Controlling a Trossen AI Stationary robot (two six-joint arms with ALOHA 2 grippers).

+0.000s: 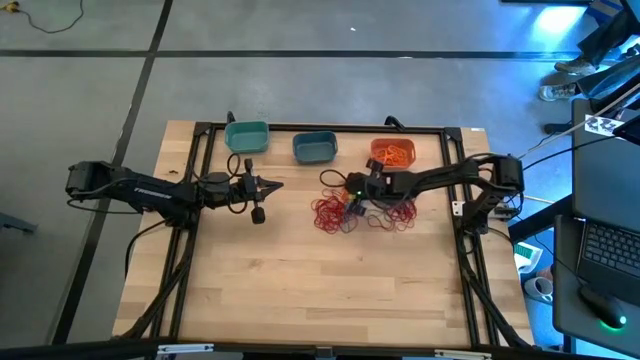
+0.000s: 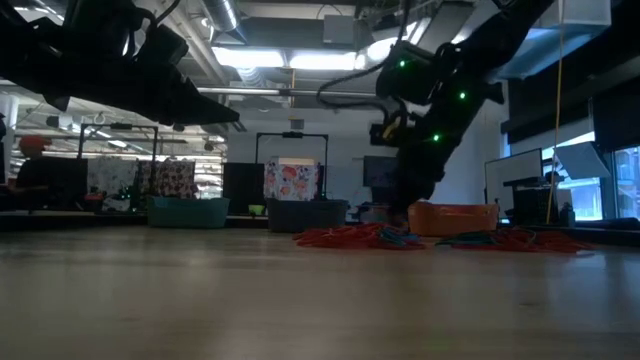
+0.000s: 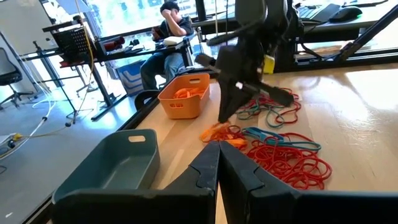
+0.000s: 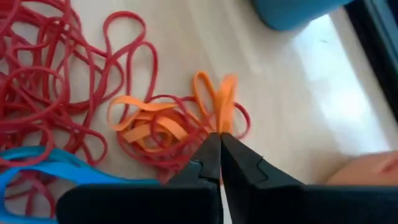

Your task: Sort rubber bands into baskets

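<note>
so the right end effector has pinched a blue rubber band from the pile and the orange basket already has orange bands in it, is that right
Not quite. The right end effector is shut on an orange rubber band, not a blue one; the right wrist view shows the orange loop pinched at its fingertips, with a blue band lying untouched beside it. The orange basket does already hold orange bands.

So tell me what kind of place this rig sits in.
Most likely a robotics lab or open workshop. A wooden table stands on a bare concrete floor, a laptop is open beside it, and a person sits at desks beyond.
</note>
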